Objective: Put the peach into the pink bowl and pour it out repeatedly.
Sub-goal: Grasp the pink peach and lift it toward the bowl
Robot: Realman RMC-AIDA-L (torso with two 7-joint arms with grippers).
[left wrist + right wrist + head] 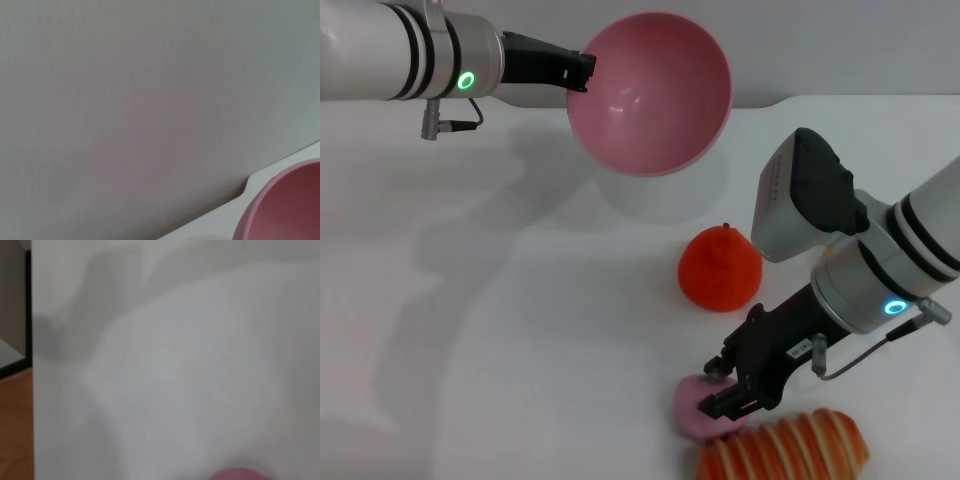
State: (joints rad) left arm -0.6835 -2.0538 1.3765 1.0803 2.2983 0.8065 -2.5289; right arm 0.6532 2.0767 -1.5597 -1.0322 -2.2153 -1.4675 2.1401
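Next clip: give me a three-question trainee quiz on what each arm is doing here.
1. True or false: the peach lies in the bowl.
2. Which end effector holds the bowl by its rim? A) left B) right
3. Fill in: the bowl is raised off the table and tipped, with ____ inside.

Key: 1 false, it sits on the table beside the striped bread, at the right end effector. 2 A. 3 nothing.
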